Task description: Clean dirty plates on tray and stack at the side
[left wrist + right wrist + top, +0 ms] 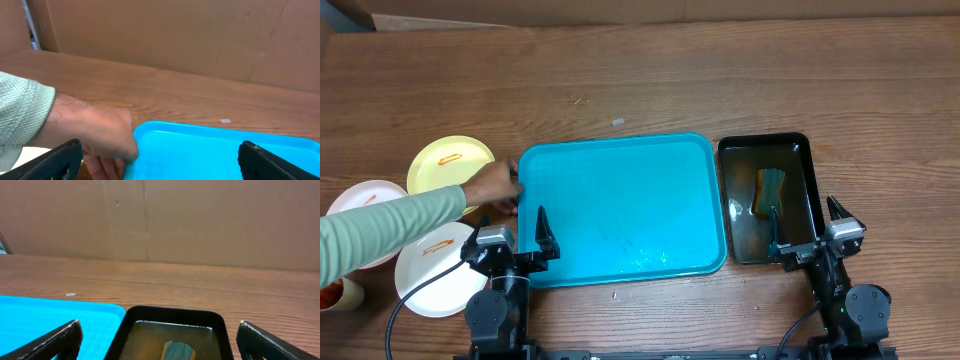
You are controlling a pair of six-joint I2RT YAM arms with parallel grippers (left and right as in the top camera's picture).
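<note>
The teal-blue tray [620, 205] lies in the middle of the table and holds no plates; it also shows in the left wrist view [210, 150] and the right wrist view [50, 317]. Three plates lie left of it: a pale yellow-green plate [445, 162], a white plate [365, 197] and a white plate [438, 270], each with orange smears. My left gripper [515, 225] is open and empty at the tray's front left corner. My right gripper [807, 222] is open and empty over the black tray's front end.
A person's hand [492, 185] in a green sleeve touches the tray's left rim; it also shows in the left wrist view [95, 135]. A black tray [767, 197] with water holds a yellow-green sponge [769, 190]. An orange-stained cup [335, 293] stands at far left.
</note>
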